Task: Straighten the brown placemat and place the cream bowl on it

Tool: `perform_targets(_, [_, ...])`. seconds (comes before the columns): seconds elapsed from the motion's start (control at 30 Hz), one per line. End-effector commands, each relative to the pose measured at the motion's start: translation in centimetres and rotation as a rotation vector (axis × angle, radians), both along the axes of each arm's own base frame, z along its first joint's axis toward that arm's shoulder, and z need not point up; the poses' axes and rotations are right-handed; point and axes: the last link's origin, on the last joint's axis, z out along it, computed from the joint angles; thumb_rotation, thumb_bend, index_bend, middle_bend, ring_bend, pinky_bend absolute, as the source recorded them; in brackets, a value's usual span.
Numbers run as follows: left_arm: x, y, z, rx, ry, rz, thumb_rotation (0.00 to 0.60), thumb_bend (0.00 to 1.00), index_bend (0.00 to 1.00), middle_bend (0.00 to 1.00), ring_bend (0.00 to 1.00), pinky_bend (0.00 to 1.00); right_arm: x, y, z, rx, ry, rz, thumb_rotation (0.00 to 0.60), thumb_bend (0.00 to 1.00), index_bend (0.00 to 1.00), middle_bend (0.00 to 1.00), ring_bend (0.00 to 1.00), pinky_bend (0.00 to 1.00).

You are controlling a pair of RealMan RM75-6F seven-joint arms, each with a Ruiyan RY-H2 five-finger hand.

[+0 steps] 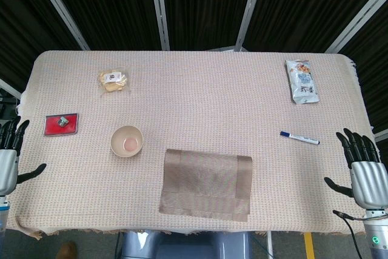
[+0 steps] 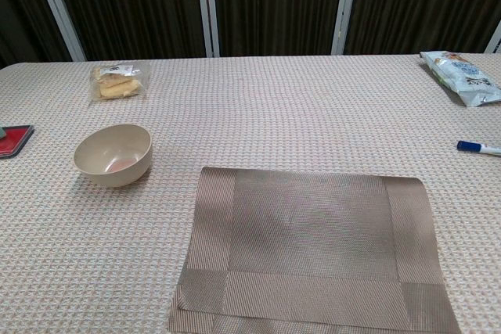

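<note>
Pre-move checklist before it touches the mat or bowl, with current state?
1. Brown woven placemat squared to table edge: not ok, slightly skewed.
2. Placemat surface free of items: ok.
3. Round cream bowl upright, off the placemat to its left: ok.
4. Left hand holding nothing, fingers apart, at table's edge: ok.
5. Right hand holding nothing, fingers apart: ok.
6. Blue-capped white marker apart from the placemat: ok.

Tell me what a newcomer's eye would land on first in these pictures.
The brown woven rectangular placemat at the near middle of the table draws the eye first, lying slightly askew. Next is the round cream bowl standing apart to its left. Both robot hands hang open off the table's near corners, the left hand and the right hand, touching nothing.
</note>
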Motion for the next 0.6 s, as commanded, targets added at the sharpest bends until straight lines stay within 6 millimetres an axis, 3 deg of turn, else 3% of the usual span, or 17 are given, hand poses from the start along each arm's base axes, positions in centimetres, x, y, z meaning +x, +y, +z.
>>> perform_targets(0.03, [-0.4,0.0,0.1,-0.012,-0.002,0.001,0.600,0.00,0.00,0.00,0.00,0.00,0.1,0.1,0.0,0.000,0.000,0.001,0.600,0.00,0.00,0.00,0.00,0.00])
perform_targets(0.27, [0.1,0.7,-1.9,-0.164,0.018,-0.088,0.600,0.00,0.01,0.00,0.00,0.00,0.3,0.1,0.1,-0.002,-0.010,0.006,0.600,0.00,0.00,0.00,0.00,0.00])
perform_targets(0.53, [1.2,5.1,-9.6,-0.413,0.056,-0.147,0.600,0.00,0.14,0.00,0.00,0.00,0.2,-0.4,-0.1,0.006,-0.009,-0.007,0.600,0.00,0.00,0.00,0.00,0.00])
perform_targets(0.6, [1.3,6.0,-11.1,-0.430,0.061,-0.156,0.600,0.05,0.20,0.00,0.00,0.00,0.1,-0.4,0.0,0.005,-0.009,-0.013,0.600,0.00,0.00,0.00,0.00,0.00])
